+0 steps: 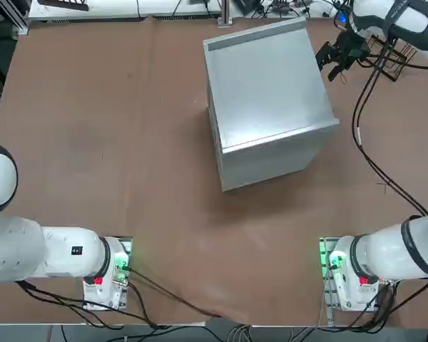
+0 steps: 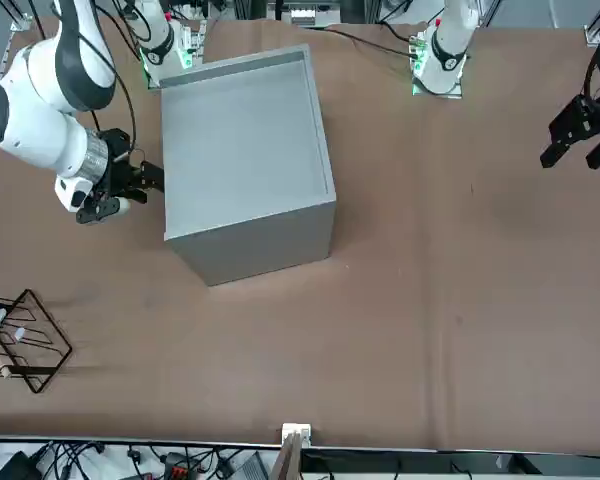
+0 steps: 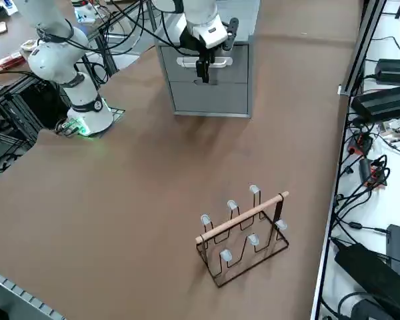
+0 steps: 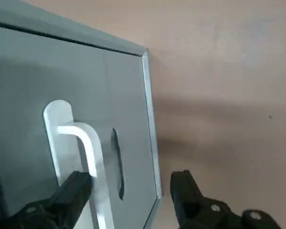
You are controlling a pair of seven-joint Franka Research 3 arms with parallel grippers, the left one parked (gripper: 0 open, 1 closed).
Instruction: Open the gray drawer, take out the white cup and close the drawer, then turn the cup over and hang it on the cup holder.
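Now, right end effector [image 4: 128, 191] wide open and empty, just before the shut gray drawer [image 3: 207, 64], near its handle [image 4: 88, 157].

Right arm [image 1: 396, 253]: glossy white rounded shells with dark gray bands at the joints, base [image 1: 342, 274] lit green with a red patch low on it. Black cables run loose from the base up along the arm. Right tool [image 3: 205, 63] is black, two blocky fingers [image 4: 71, 193] with small silver screws on the body behind them.
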